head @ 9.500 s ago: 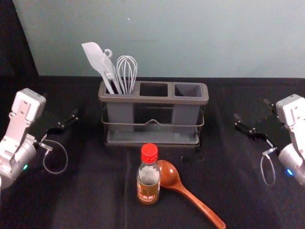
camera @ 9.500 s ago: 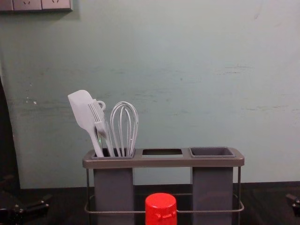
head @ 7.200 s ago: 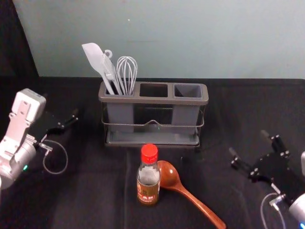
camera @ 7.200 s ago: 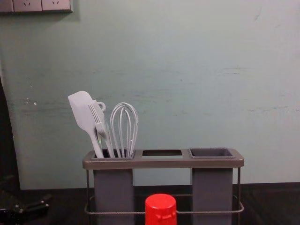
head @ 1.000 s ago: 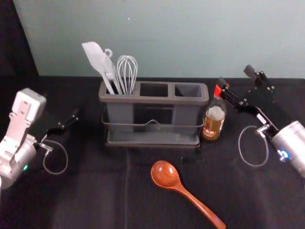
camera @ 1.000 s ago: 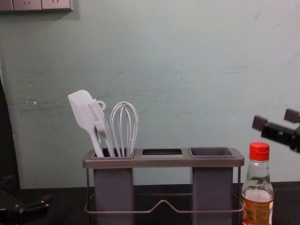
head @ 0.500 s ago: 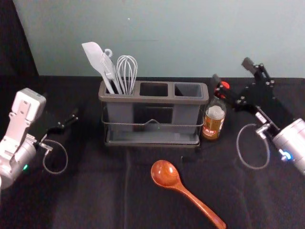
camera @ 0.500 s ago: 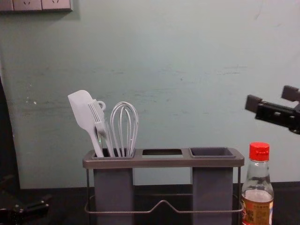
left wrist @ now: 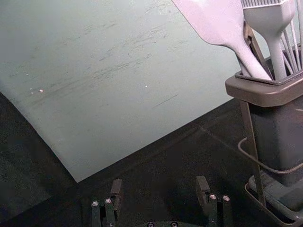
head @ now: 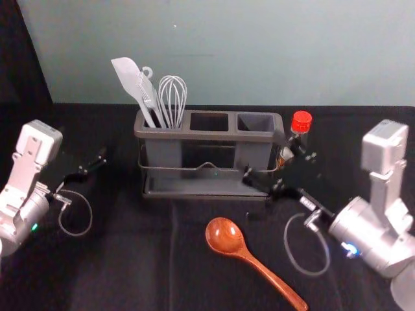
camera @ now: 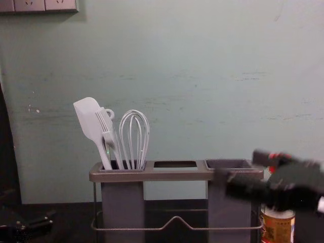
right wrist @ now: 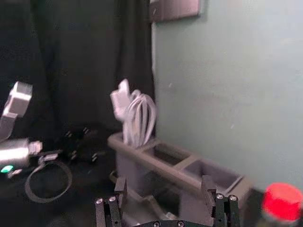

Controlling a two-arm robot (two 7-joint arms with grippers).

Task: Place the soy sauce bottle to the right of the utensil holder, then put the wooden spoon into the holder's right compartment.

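Observation:
In the head view my right gripper (head: 264,157) is open in front of the holder's right end, with the soy sauce bottle (head: 301,121) partly hidden behind it. The right gripper (right wrist: 164,184) holds nothing in its wrist view. The bottle stands upright just right of the utensil holder (head: 209,135), whose right compartment (head: 256,122) is empty. Nearer the front lies the wooden spoon (head: 226,237), bowl toward the holder and handle toward the front right. My left gripper (head: 84,146) is parked at the left, and its wrist view shows the left gripper (left wrist: 159,185) open.
A white spatula (head: 130,74), a brush and a whisk (head: 173,97) rise from the holder's left compartment. Behind the dark cloth-covered table (head: 130,259) stands a pale wall (head: 292,52). A cable loop (head: 305,269) hangs beside the right gripper.
The soy sauce bottle has gone from beside the spoon to the holder's right side. My right gripper has since come off it and swung left and toward the front. The left arm is unmoved.

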